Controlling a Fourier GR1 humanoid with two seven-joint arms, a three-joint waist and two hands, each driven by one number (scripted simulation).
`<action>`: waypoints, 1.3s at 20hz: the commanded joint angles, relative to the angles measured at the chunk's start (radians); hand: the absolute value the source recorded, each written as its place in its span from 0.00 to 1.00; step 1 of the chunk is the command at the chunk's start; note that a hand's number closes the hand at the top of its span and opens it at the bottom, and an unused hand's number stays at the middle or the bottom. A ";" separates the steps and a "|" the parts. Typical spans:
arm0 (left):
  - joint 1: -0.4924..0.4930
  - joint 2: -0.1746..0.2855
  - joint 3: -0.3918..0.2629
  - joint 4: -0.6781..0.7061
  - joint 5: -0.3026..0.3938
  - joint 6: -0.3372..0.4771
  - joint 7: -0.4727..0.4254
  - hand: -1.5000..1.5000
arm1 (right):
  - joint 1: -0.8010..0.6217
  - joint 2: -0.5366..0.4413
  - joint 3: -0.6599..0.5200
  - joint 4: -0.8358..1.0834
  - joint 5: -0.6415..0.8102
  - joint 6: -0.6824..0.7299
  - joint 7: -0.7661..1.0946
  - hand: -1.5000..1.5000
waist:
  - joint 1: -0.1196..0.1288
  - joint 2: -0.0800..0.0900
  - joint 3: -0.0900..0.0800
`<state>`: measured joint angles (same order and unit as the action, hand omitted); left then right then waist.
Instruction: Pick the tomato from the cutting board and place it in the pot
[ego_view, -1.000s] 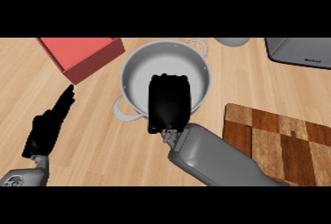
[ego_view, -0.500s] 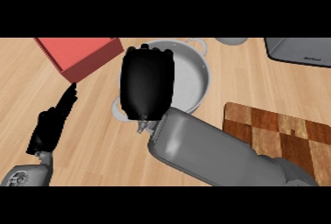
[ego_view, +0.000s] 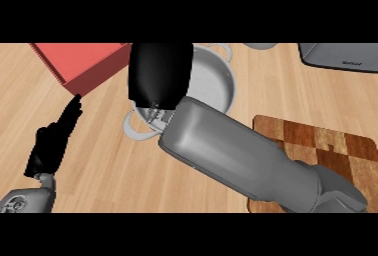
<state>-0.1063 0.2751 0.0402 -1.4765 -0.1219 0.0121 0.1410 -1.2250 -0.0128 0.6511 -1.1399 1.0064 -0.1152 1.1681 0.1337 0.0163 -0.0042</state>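
Your right hand (ego_view: 159, 75) sits in the upper middle of the frame, directly over the left half of the pot (ego_view: 218, 82). You see only its black back, which covers much of the pot's inside and its left rim. From this angle you cannot tell whether it is released, clenched or grasping anything. The grey right forearm (ego_view: 236, 155) runs from the lower right corner up to it, crossing the left edge of the cutting board (ego_view: 325, 145).

The tomato shows nowhere. The visible part of the cutting board at the right of the frame carries nothing, and the uncovered right part of the pot's inside looks bare grey. Whether the tomato is under the hand or behind it in the pot, you cannot tell.

Your left hand (ego_view: 53, 140) rests at the lower left of the frame, relaxed, its fingers straight and pointing toward the red box (ego_view: 81, 62) in the upper left. It holds nothing and lies above the wooden worktop (ego_view: 111, 170), apart from the pot.
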 joint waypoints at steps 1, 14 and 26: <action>-0.005 0.027 0.035 0.028 0.025 -0.026 -0.034 0.50 | -0.074 0.012 -0.014 0.111 -0.039 -0.146 0.139 1.00 | -0.006 0.006 -0.001; -0.015 0.004 0.029 0.014 0.009 -0.002 -0.011 0.50 | -0.113 0.012 -0.110 0.577 -0.144 -0.353 -0.198 1.00 | -0.026 0.019 0.001; -0.004 0.008 0.020 -0.036 0.000 -0.007 -0.007 0.50 | -0.090 0.013 -0.283 0.724 -0.348 -0.522 -0.437 0.00 | -0.003 0.029 0.005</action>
<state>-0.1022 0.2800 0.0601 -1.4941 -0.1211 0.0065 0.1252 -1.3235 -0.0014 0.4261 -0.4478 0.7231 -0.5659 0.8120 0.1310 0.0439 -0.0010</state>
